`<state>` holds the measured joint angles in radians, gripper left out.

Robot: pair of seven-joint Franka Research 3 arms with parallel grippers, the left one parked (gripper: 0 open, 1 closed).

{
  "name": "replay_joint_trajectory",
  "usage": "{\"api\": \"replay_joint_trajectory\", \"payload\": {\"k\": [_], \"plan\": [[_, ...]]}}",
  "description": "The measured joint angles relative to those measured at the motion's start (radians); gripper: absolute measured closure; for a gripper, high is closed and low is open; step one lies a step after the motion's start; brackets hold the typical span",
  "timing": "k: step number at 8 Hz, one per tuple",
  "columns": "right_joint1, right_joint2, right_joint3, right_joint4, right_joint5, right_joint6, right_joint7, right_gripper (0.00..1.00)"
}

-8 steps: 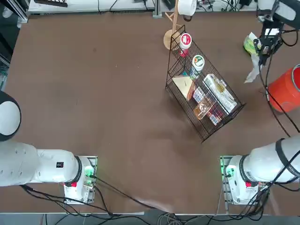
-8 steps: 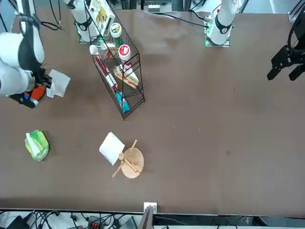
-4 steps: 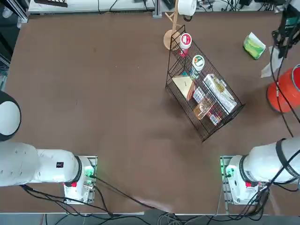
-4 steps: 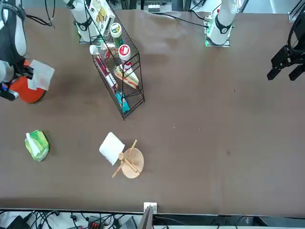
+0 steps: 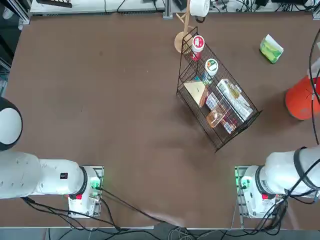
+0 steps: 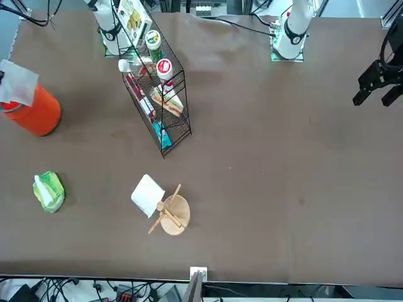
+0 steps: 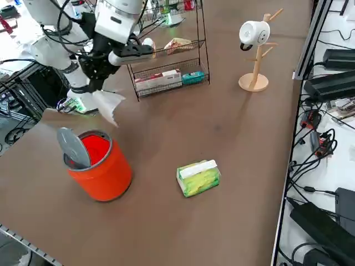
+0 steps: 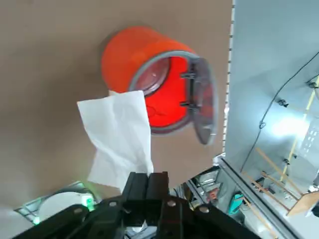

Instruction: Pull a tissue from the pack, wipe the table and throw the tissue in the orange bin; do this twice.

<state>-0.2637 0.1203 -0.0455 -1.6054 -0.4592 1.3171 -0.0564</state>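
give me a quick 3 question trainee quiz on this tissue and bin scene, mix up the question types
1. True or false: the end effector of the right arm is shut on the tissue.
2. Multiple choice: the orange bin's swing lid is A) tipped open, B) flat shut, C) lying on the table.
3. Fill in: the green pack lies on the table beside the ___, not in the wire basket.

Key: 1 true; 2 A; 3 orange bin.
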Motion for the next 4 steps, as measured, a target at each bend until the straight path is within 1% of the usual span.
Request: {"api": "replay_joint_trajectory", "payload": {"k": [2, 4], "plan": [[-0.057, 0.001, 0.000, 0.005, -0.029, 0.015, -0.077, 0.99], [-0.102, 0.011, 0.000, 0.004, -0.029, 0.040, -0.113, 0.99]]}}
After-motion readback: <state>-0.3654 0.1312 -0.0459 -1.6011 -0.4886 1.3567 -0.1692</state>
